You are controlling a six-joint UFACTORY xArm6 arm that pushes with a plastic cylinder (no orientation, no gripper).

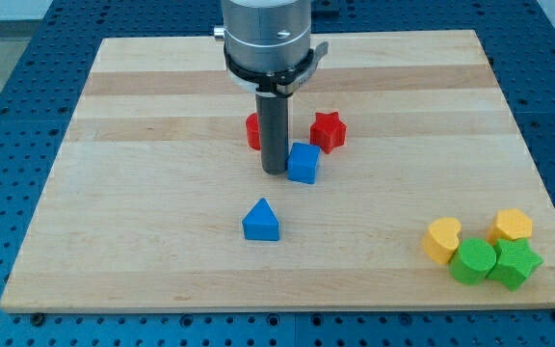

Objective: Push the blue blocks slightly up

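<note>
Wooden board point(162, 241) fills most of the view, pale planks on a blue perforated bench point(8, 58). Every place below is given from the blue cube point(303, 163), which sits near the board's centre.

Next in size, the arm's grey housing point(266, 34) hangs above the cube toward the view's top, with the dark rod dropping from it. My tip point(274, 173) stands just left of the cube, touching it or very nearly so; the rod's shadow makes the contact hard to confirm. No jaws or fingers exist on this rig, so nothing opens or shuts: the tip is a bare rod end clamped on nothing.

Down and to the right of the cube, well apart, 4 blocks cluster: a green cylinder point(473, 260), a green star point(514, 263), a yellow heart-like block point(442, 239) and a yellow hexagon point(513, 226).

Below and slightly left of the cube lies the blue triangular block point(260, 221), apart from it. Just above-right sits the red star point(328, 131); above-left, half hidden by the rod, a red block point(252, 131) of unclear shape.

For an upward push, the tip needs to be under each blue block. It is now beside the cube, and above the triangle, so I judge it must drop lower first.
</note>
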